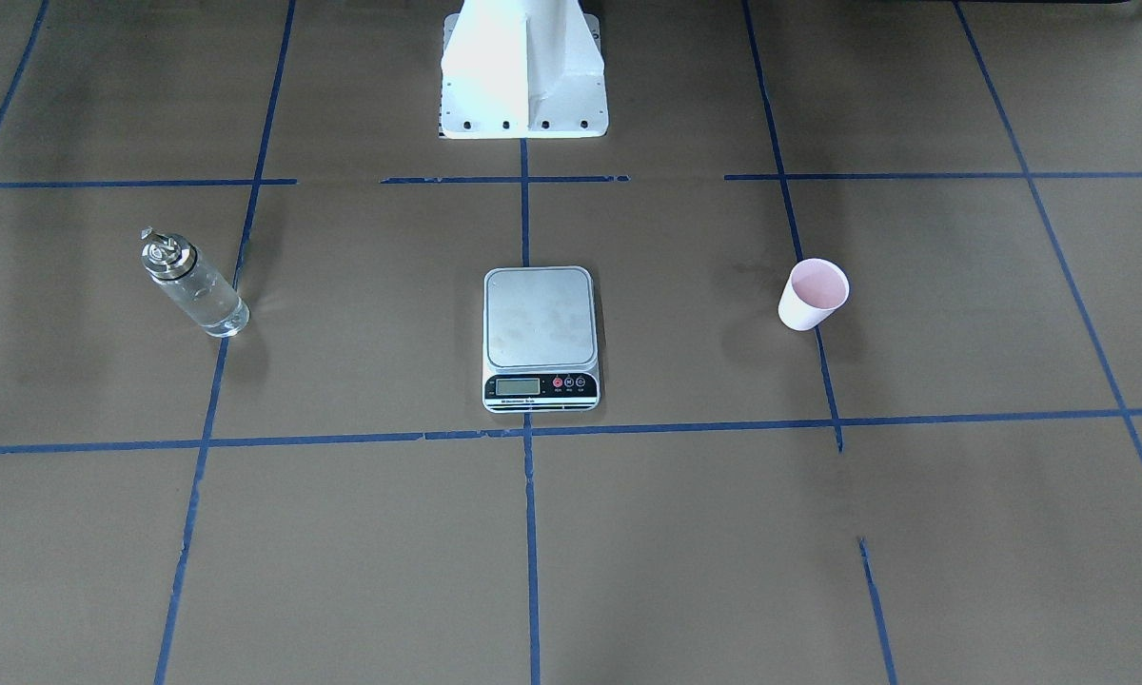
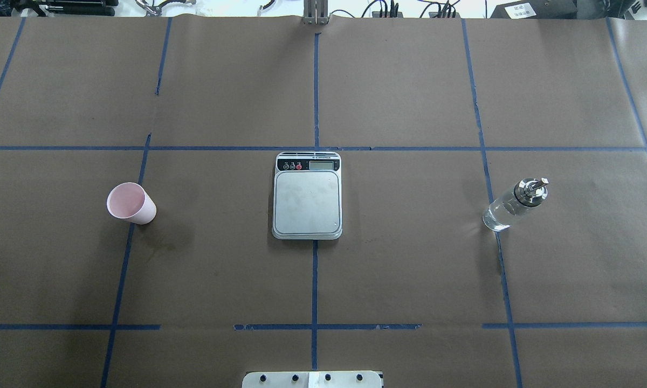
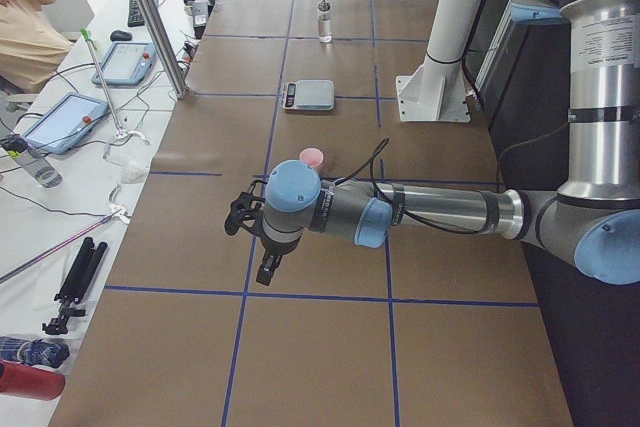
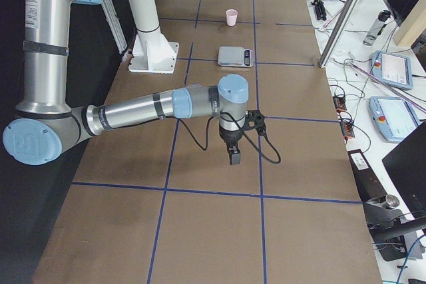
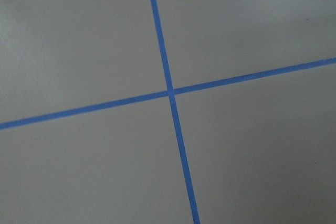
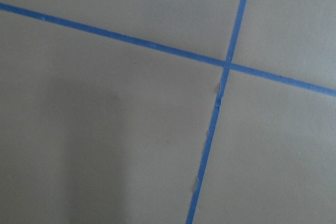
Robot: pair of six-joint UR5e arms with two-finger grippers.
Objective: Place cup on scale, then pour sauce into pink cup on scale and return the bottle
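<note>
The pink cup (image 2: 131, 203) stands upright on the brown paper on the table's left half, well apart from the scale (image 2: 307, 195) at the centre. Nothing rests on the scale's steel plate. The clear glass bottle (image 2: 515, 205) with its metal spout stands upright on the right half, and the colourless sauce shows in its lower part. My left gripper (image 3: 270, 269) hangs over the table's near end in the exterior left view, far from the cup (image 3: 311, 157). My right gripper (image 4: 235, 158) hangs likewise in the exterior right view. I cannot tell whether either gripper is open or shut. Both wrist views show only paper and blue tape.
The white robot pedestal (image 1: 523, 71) stands at the table's back middle. Blue tape lines grid the paper. Aluminium posts (image 3: 150, 17), tablets (image 3: 65, 119) and cables lie on the side bench, where a person's shoulder (image 3: 25, 32) shows.
</note>
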